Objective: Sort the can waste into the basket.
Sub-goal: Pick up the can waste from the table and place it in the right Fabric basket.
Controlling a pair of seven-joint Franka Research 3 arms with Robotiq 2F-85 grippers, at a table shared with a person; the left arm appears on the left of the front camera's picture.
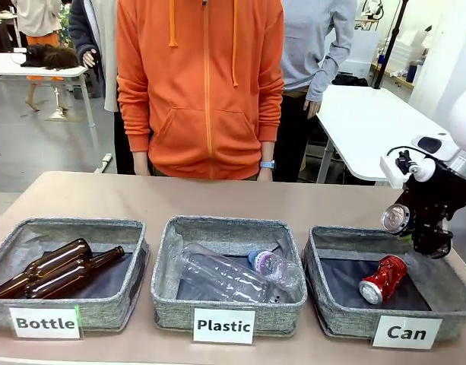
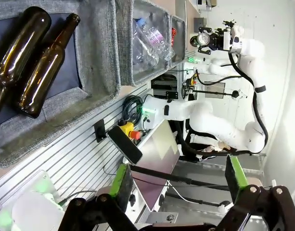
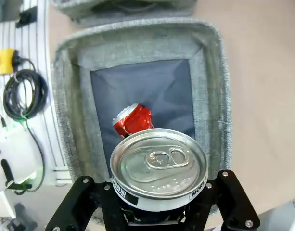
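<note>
The right claw (image 1: 415, 224) grips the black can (image 1: 397, 218) above the Can basket's (image 1: 335, 319) far rim, red can (image 1: 383, 278) inside; the left claw (image 2: 178, 192) gapes wide.

White right arm (image 1: 453, 144) carries a black claw (image 1: 426, 220) and black cable.

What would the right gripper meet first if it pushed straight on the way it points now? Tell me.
Judging by the wrist view, the right gripper, shut on the black can, points down into the Can basket. The held can would probably meet the red can first, or the dark bottom beside it; depth is unclear.
</note>
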